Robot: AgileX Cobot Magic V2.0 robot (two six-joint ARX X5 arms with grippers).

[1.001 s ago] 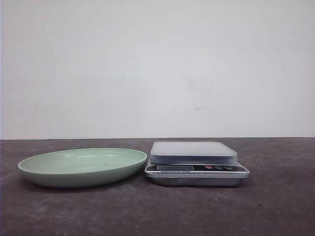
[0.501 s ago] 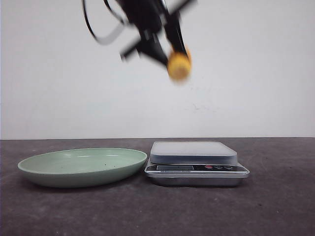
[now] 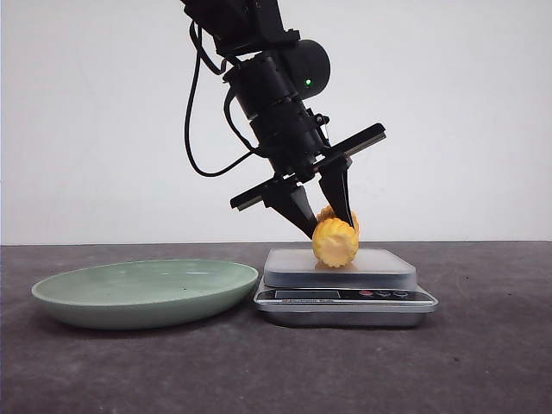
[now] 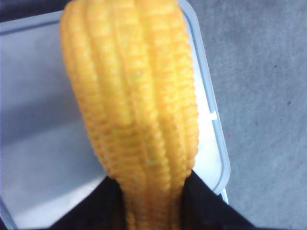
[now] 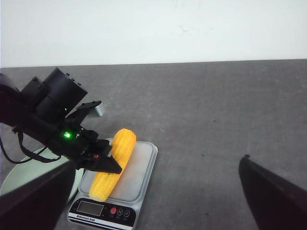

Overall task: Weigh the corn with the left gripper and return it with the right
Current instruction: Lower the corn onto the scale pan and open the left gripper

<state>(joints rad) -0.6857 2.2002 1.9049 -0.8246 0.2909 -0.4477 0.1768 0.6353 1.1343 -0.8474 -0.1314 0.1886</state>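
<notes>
**Corn at the scale**

We see the left gripper (image 3: 326, 222) tilted down over the scale (image 3: 345, 289), its jaws closed on the corn (image 3: 335, 241). The corn's lower end sits at the scale's platform; we cannot tell whether it rests there. The green plate (image 3: 145, 293) lies beside the scale on the counter (image 3: 483, 362). The right gripper's (image 5: 158, 201) jaws stand wide apart, holding nothing.

Dark grey table (image 3: 483, 362) with green plate (image 3: 142, 293) beside scale (image 3: 345, 293).
</notes>
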